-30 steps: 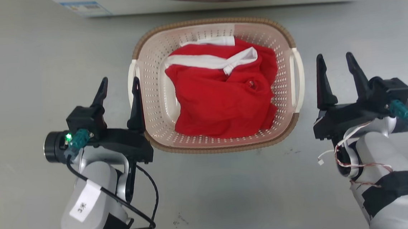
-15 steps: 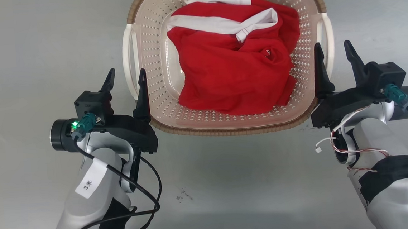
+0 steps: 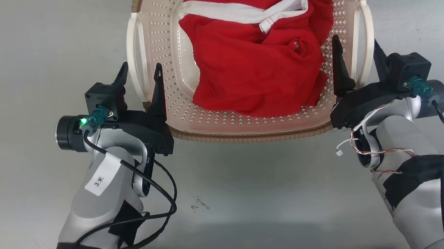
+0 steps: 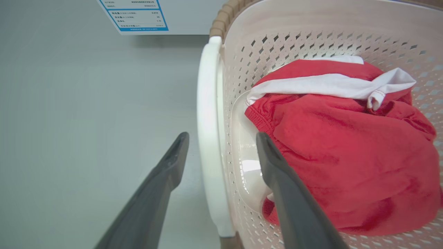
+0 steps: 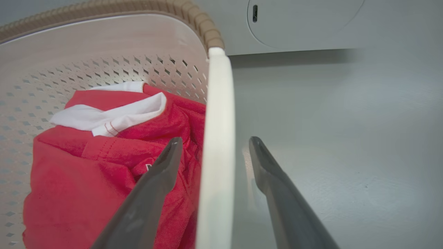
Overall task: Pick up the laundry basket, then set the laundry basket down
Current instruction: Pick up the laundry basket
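Observation:
The laundry basket (image 3: pixel 246 136), cream-pink with perforated walls and a brown woven rim, stands on the grey floor and holds a red garment (image 3: pixel 253 67) with white trim. My left gripper (image 3: pixel 141 67) is open and straddles the white left handle (image 3: pixel 135 60), one finger outside and one inside the wall. The left wrist view shows that handle (image 4: pixel 207 121) between the left gripper's (image 4: pixel 222 136) fingers, untouched. My right gripper (image 3: pixel 355 43) is open astride the right handle (image 3: pixel 364 32). In the right wrist view that handle (image 5: pixel 219 103) runs between the right gripper's (image 5: pixel 215 141) fingers.
A white washer stands just beyond the basket, with its blue-edged label (image 4: pixel 138 15) in the left wrist view and its front panel (image 5: pixel 304 24) in the right wrist view. Bare grey floor (image 3: pixel 250 200) lies around the basket. Loose cables hang from both forearms.
The head camera has dipped closer, so the basket looks bigger and higher. Both grippers moved down at the basket's sides; the right one came down to straddle its handle.

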You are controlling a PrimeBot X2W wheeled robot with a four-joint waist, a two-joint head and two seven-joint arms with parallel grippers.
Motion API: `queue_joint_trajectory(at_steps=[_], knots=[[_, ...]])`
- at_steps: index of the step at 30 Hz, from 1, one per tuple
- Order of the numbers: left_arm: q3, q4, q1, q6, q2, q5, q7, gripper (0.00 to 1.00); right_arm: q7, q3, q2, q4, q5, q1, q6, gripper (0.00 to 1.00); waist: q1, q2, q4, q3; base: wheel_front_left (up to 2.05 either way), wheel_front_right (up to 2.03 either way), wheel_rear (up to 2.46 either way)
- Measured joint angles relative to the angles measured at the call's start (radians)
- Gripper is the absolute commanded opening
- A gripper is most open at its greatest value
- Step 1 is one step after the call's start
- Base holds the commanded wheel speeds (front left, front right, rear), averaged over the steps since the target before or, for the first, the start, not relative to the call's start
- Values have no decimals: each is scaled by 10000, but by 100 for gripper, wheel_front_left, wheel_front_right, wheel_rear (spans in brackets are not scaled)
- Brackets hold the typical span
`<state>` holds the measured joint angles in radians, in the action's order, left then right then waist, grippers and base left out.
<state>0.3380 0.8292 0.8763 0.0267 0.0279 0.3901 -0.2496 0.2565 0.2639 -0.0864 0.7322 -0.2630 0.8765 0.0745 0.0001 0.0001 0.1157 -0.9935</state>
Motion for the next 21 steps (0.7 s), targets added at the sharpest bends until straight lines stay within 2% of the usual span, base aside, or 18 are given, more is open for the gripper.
queue_joint_trajectory(at_steps=[12, 15, 16, 17, 19, 20, 21], knots=[[408, 658, 393, 88, -2, 585, -2, 100, 15, 136, 23, 552, -2, 352, 0, 100, -2, -2, -21, -160, 0, 0, 0], [546, 798, 427, 88, -2, 746, -2, 100, 19, 173, 23, 621, -4, 375, -2, 83, -2, -1, -21, -168, 0, 0, 0], [583, 849, 428, 88, -4, 832, -2, 95, 19, 188, 25, 650, -4, 383, 0, 70, -2, -1, -22, -169, 0, 0, 0], [606, 905, 429, 88, -4, 872, -4, 88, 19, 207, 25, 686, -4, 397, -2, 49, -3, -1, -25, -169, 0, 0, 0], [660, 989, 436, 88, -2, 947, -4, 68, 21, 244, 27, 777, -6, 429, -2, 40, -2, -1, -35, -169, 0, 0, 0], [690, 1022, 449, 88, -2, 959, -4, 51, 38, 268, 27, 811, -6, 451, 0, 33, -2, -1, -42, -169, 0, 0, 0], [732, 1045, 471, 88, -2, 999, -4, 42, 48, 297, 38, 842, -6, 480, -8, 24, -3, -2, -49, -169, 0, 0, 0]])
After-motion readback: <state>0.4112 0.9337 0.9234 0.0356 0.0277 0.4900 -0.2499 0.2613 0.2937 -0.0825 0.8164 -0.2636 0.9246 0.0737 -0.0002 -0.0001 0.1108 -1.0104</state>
